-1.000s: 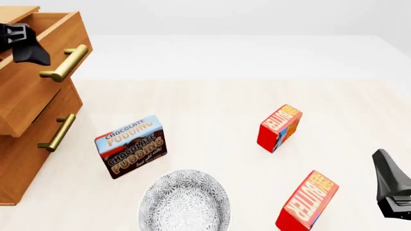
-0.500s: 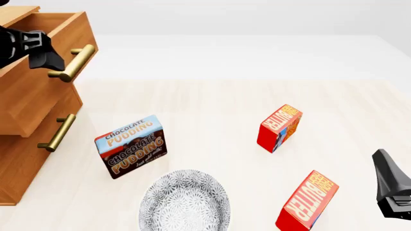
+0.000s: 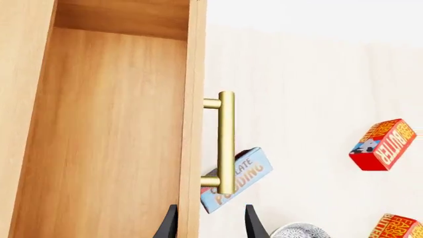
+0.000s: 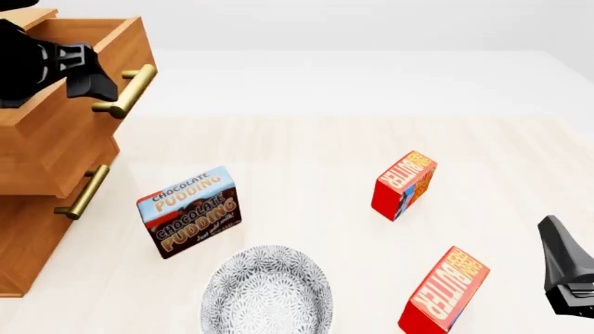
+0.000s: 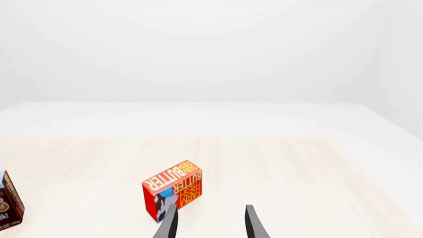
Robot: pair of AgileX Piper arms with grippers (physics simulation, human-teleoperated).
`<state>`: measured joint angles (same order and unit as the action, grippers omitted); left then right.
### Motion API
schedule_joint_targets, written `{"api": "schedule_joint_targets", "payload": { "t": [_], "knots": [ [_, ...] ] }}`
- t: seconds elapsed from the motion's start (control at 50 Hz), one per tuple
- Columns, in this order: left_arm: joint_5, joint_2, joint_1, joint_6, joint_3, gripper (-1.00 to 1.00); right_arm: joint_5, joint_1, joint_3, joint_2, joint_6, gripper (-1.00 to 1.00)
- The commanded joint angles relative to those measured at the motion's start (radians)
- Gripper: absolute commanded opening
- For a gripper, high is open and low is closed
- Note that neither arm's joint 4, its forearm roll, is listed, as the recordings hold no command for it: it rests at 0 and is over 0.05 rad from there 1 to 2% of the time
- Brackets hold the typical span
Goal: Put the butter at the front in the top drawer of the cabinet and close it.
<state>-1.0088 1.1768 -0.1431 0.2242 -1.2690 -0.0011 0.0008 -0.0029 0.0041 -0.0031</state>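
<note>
Butter at the front [image 4: 444, 291], lying flat on the tabletop [image 4: 307, 146], long axis along the table, lettered face toward the camera side. Just to the left of the right end effector [image 4: 558, 243] and about level with it, near but apart. Second, like box [image 4: 405, 185] farther ahead and left of that end effector. Right end effector spread, nothing between its fingers [image 5: 170, 223], low over the tabletop. Likely the nearer arm by a wide margin: a short sideways reach leftward, fingers closing across the box's narrow sides.

Left end effector [image 4: 93, 82] well apart from the butter, up at the top drawer [image 4: 55, 104] of the cabinet [image 4: 28, 229]. Also spread, fingers [image 3: 254, 225] straddling the drawer's front board above the brass handle [image 3: 226, 141]. Drawer pulled out, its wooden floor bare, ready to take the box from the right.
</note>
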Motion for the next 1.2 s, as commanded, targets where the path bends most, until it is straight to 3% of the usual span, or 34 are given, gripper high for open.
{"api": "schedule_joint_targets", "payload": {
  "t": [0.02,0.52,0.66,1.2],
  "knots": [
    [0.008,0.038,-0.045,0.004,-0.027,1.00,0.000,0.000,0.000,0.000,0.001,1.00],
    [0.015,0.081,-0.157,0.023,-0.050,1.00,0.000,0.000,0.000,0.000,0.001,1.00],
    [0.033,0.076,-0.233,0.064,-0.037,1.00,0.000,0.000,0.000,0.000,0.000,1.00],
    [0.056,0.102,-0.370,0.108,-0.077,1.00,0.000,0.000,0.000,0.000,0.001,1.00]
  ]
}}
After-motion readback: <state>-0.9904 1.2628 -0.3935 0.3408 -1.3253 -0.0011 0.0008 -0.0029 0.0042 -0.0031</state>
